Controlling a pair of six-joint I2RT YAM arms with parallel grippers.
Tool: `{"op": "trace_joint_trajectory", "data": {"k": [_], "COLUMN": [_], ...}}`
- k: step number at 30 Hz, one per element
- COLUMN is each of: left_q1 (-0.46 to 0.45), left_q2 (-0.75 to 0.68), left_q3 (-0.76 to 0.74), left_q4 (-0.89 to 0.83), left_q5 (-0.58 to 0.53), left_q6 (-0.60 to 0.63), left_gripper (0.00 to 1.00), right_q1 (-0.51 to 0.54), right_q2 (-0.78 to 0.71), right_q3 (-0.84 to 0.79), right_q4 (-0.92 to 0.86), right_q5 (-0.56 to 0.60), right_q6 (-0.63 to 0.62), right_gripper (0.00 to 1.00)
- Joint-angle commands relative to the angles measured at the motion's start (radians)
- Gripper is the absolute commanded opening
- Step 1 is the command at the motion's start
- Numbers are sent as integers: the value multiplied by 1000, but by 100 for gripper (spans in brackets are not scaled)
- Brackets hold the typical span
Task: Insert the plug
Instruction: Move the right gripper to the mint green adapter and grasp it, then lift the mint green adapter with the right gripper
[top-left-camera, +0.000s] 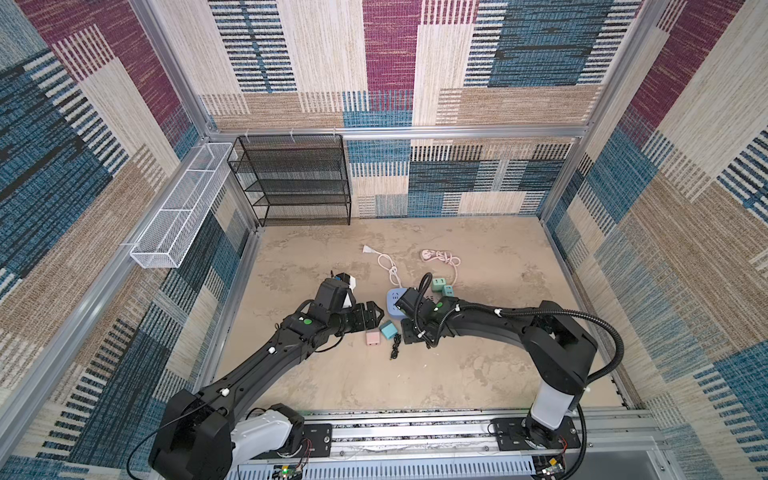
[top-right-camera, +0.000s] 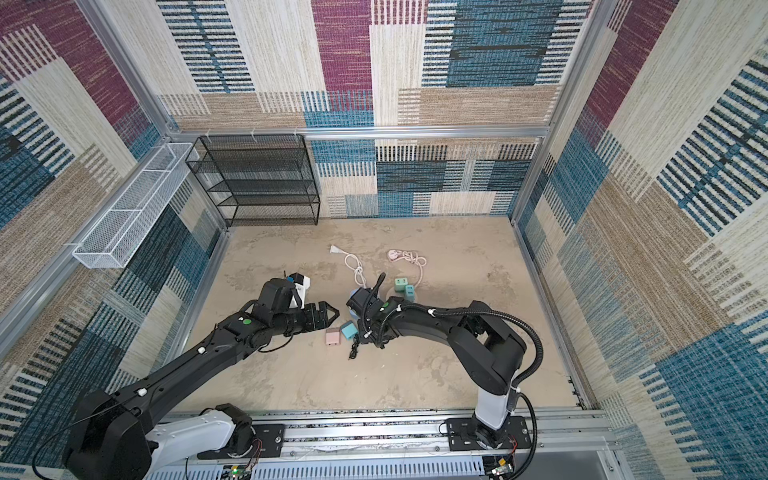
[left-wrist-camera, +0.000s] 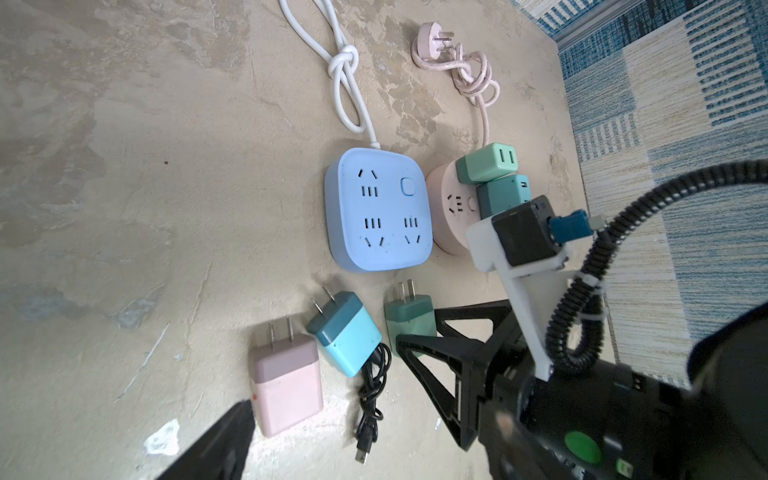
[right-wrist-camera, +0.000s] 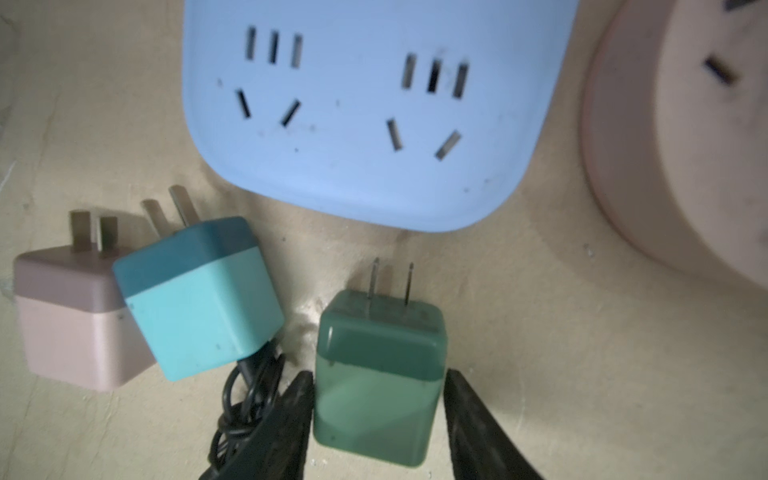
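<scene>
1. The green plug (right-wrist-camera: 377, 365) lies flat on the table (top-left-camera: 478, 332), just beside the blue strip (right-wrist-camera: 374, 124). Its two prongs point at the strip's near edge.
2. The right gripper (right-wrist-camera: 379, 377) straddles the plug's rear half. The jaws stand narrow, one finger beside each side face. The grip is judged to be still closing on the body. No lift is visible.
3. The rear-half grip leaves the prongs and front face clear, so nothing should foul the socket at insertion.
4. The left gripper (top-left-camera: 374, 318) hovers near the teal plug (left-wrist-camera: 345, 332) and the pink plug (left-wrist-camera: 286, 382). Its jaws are wide and hold nothing. From there it is judged ready to steady the strip.
5. All sockets on the blue strip are free. The pink strip (left-wrist-camera: 451, 216) carries two plugs already, so the blue strip is the likely target.
6. Next move, as judged: close, lift, turn the prongs downward, align with a two-slot socket, press straight in.
7. Risks: the strip may slide under the push. The cable (left-wrist-camera: 372, 386) lies just beside one finger and could snag.
</scene>
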Motion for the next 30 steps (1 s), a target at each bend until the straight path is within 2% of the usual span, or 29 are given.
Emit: {"op": "trace_joint_trajectory", "data": {"k": [1, 13, 21, 25, 28, 29, 30], "left_q1": [0, 0, 0, 0, 0, 0, 0], "left_q2": [-5, -7, -3, -4, -6, -9, -12], "left_q3": [1, -9, -10, -13, -7, -5, -2], "left_q4": [14, 18, 20, 18, 4, -2, -9], "left_q5": [15, 13, 16, 18, 20, 21, 18], "left_q6": [-19, -22, -26, -27, -22, -20, -17], "left_gripper": [91, 91, 90, 90, 89, 89, 88], "right_q1": [0, 0, 0, 0, 1, 0, 0], "right_q2": [6, 17, 21, 22, 15, 10, 2], "right_q3": [-7, -18, -22, -18, -9, -9, -11], "right_q4": [16, 30, 25, 18, -3, -5, -9], "right_q5": [-8, -12, -7, 0, 27, 32, 42], "right_q6": [5, 2, -12, -51, -94, -115, -128], "right_gripper": [53, 48, 42, 26, 10, 0, 0]}}
